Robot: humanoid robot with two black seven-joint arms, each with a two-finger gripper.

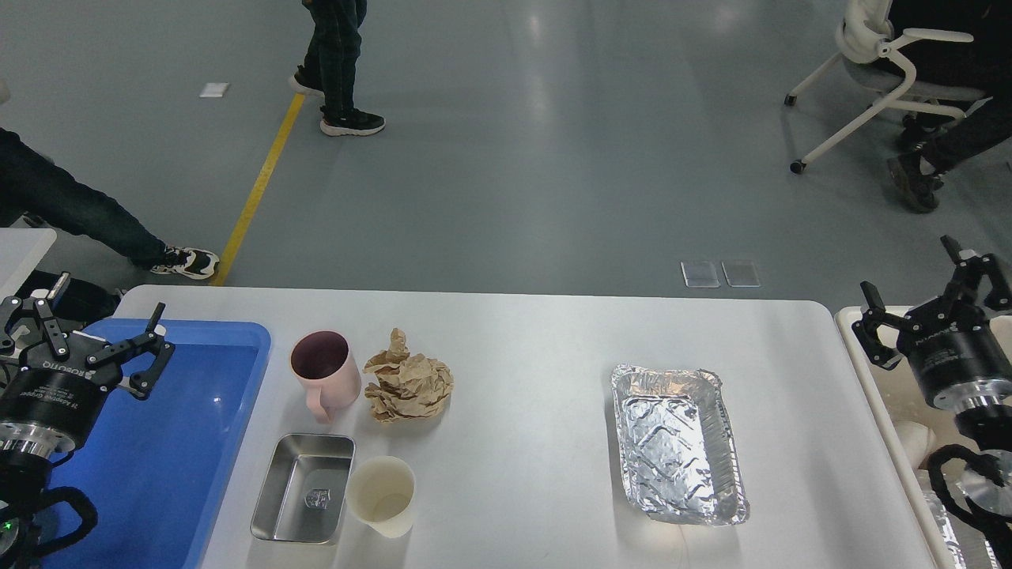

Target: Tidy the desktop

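Note:
The white desktop [522, 356] fills the lower middle of the head view. On its left part stand a pink mug [324, 375], a crumpled ball of brown paper [409, 379], a small steel tray [304, 487] and a cream paper cup [383, 496]. A foil container [677, 442] lies on the right part. My left gripper [83, 328] hangs open and empty over the blue tray [170, 442]. My right gripper [925, 292] is open and empty past the desktop's right edge.
A cream bin [885, 427] sits right of the desktop, under my right arm. Another white table corner [20, 245] shows at far left. People's legs [336, 63] and an office chair [877, 71] are on the grey floor beyond.

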